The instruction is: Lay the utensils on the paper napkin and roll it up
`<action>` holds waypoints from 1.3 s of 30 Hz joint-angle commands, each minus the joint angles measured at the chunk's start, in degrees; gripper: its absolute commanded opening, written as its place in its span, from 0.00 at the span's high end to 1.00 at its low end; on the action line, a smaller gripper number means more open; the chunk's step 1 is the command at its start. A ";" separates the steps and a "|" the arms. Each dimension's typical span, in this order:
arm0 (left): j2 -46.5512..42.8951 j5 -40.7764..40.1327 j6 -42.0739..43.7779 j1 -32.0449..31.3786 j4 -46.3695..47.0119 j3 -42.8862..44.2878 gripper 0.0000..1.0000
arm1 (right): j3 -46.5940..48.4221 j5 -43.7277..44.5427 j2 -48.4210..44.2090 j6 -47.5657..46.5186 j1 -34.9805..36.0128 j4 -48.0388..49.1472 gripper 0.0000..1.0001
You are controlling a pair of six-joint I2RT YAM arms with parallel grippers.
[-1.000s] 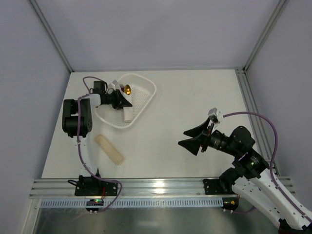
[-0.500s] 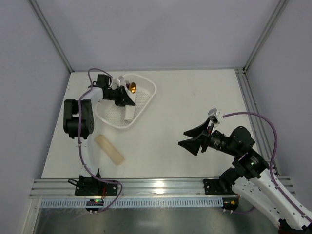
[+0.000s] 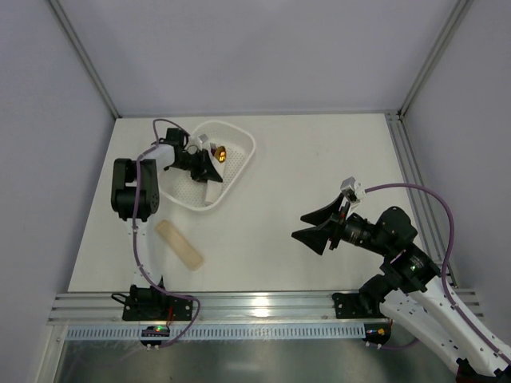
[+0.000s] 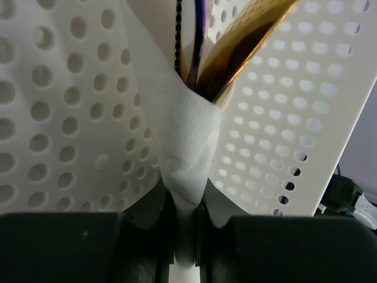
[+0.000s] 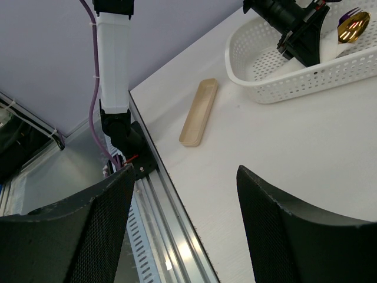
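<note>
One crinkly paper napkin [image 4: 185,135], seemingly rolled, clenched in left claw [image 4: 187,215] — right claw [image 3: 301,226] released

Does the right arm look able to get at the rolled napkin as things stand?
Probably not: the left tool is shut on the napkin inside the basket, blocking it; the open right tool sits far off.

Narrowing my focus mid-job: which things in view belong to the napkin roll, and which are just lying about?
Job: thin white paper napkin wrapped around slim utensils, gold-bowled spoon among them; left end effector shut on it.
Lying about: white perforated plastic basket; flat beige rectangular slab.
</note>
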 commanded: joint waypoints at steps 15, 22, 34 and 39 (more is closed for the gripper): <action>1.28 -4.85 1.08 0.06 -7.01 3.74 0.69 | 0.21 -0.39 -0.62 -0.59 -0.09 2.08 0.29; 0.40 -8.71 0.99 0.06 -8.15 3.30 0.58 | 0.21 -0.47 -1.14 -0.50 -0.09 2.08 0.29; -6.88 -20.49 -3.92 0.06 -5.79 2.33 0.46 | 0.21 -0.65 -1.67 -0.50 -0.09 1.81 0.29; -9.35 -24.44 -4.90 0.06 -6.22 3.65 0.43 | 0.30 -0.65 -2.02 -0.41 -0.09 1.81 0.29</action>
